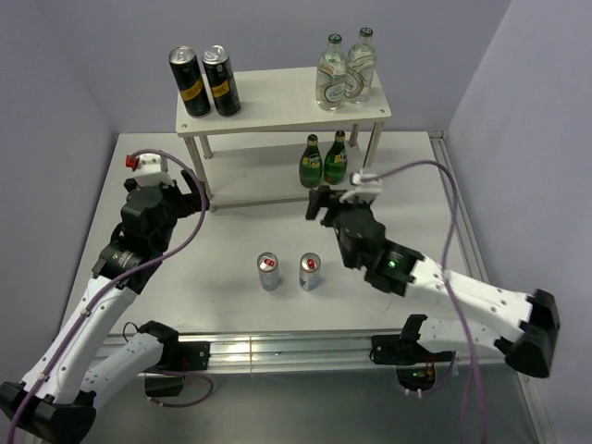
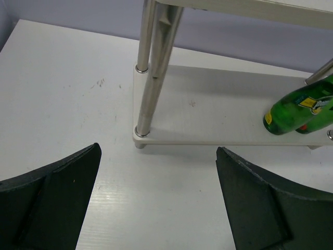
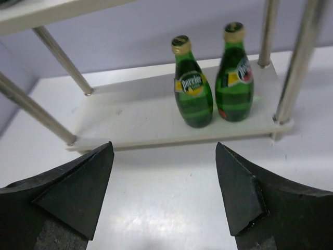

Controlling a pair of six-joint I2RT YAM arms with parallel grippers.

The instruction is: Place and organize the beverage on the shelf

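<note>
A smooth white table [image 1: 213, 287] fills a corner of pale lavender walls [image 1: 74, 65], with a metal rail [image 1: 277, 344] along its near edge. At the far side stands the pale off-white 2-tier shelf [image 1: 277, 97] on round, shiny metal legs.

Only the overhead view shows the top board's upper surface. It holds 2 tall black cans with gold labels [image 1: 192, 83] at the left and 2 clear glass bottles [image 1: 333, 76] at the right. 2 short silver cans with red tops [image 1: 268, 271] stand side by side on the table in front.

The wrist views show the lower board, with 2 glossy dark green glass bottles [image 3: 193, 96] upright at its right end. The left gripper [image 2: 157, 151] and right gripper [image 3: 164, 146] have matte black jaws spread wide, holding nothing.
</note>
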